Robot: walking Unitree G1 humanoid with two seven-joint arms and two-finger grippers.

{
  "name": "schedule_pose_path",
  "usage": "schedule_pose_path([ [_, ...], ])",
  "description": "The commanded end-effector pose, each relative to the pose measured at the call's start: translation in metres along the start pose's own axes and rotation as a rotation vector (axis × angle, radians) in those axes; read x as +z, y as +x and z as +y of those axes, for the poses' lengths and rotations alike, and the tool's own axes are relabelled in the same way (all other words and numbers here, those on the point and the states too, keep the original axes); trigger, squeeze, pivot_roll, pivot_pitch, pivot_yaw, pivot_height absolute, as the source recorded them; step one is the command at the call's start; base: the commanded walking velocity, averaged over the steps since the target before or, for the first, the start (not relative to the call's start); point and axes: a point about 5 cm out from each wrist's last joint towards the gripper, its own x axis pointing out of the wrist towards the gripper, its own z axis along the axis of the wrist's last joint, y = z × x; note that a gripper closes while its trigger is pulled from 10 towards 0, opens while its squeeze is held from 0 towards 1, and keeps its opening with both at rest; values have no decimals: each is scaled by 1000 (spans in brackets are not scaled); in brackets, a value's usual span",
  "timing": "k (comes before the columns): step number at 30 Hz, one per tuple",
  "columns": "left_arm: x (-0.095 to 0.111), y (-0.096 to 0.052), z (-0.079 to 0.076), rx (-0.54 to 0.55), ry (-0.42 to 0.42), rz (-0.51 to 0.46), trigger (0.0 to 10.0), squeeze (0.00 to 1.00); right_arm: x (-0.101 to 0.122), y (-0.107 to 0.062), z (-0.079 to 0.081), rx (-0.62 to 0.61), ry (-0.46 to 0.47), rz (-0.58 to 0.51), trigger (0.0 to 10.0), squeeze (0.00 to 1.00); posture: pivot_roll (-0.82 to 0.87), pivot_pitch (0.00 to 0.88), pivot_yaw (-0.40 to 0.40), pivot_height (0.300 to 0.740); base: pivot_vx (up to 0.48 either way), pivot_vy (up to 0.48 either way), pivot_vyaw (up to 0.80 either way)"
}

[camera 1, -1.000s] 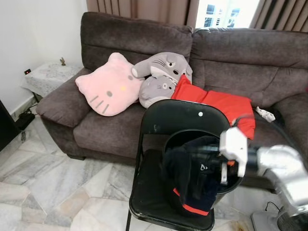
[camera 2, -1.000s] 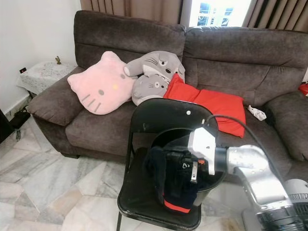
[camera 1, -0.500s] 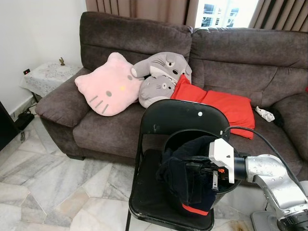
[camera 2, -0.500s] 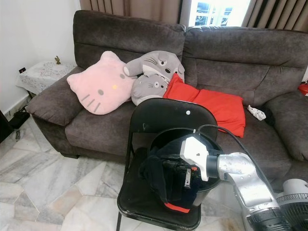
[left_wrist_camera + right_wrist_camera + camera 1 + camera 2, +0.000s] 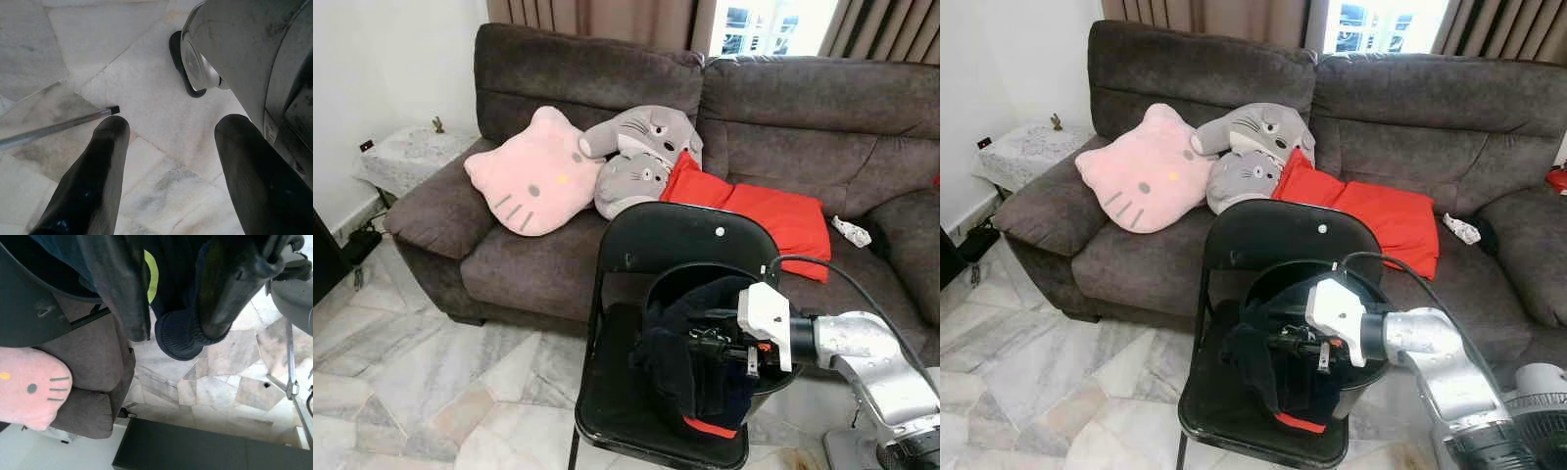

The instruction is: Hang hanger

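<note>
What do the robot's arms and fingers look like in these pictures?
The right arm is a silver metal tube with rounded joints. At its wrist sits a white boxy housing with a small red mark, and a black cable loops over it. The right gripper is black. In the left wrist view, the left gripper has two long, matte black fingers with rounded, scuffed tips.

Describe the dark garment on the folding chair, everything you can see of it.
The dark garment is navy-black knit fabric with a ribbed cuff. It lies bunched in a black basket on the black folding chair, spilling over the front rim. The right gripper reaches into its folds.
</note>
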Motion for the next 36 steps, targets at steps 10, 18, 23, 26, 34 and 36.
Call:
schedule_pose_path([
  [10,-5,-1,-2,-8,6,23,10000,0,-13,-14,18,184,-44,194,10000,1000,-80,1,-19,740,0,0,0],
  [18,-6,-1,-3,-13,10,25,10000,0,-17,-15,15,143,-68,223,10000,0,-78,0,-23,740,0,0,0],
  [23,-6,-1,-4,-14,10,25,10000,0,-17,-17,16,125,-91,253,10000,0,-80,0,-28,740,0,0,0],
  [26,-6,-1,-4,-14,8,24,10000,0,-25,-21,16,65,-144,324,10000,0,-83,0,-32,740,0,0,0],
  [34,-4,0,-4,-14,0,21,10000,0,-42,-17,29,-133,-270,364,10000,0,-93,16,-44,740,0,0,0],
  [36,-4,0,-4,-14,-1,21,10000,0,-42,-15,30,-178,-265,345,10000,0,-96,17,-44,740,0,0,0],
])
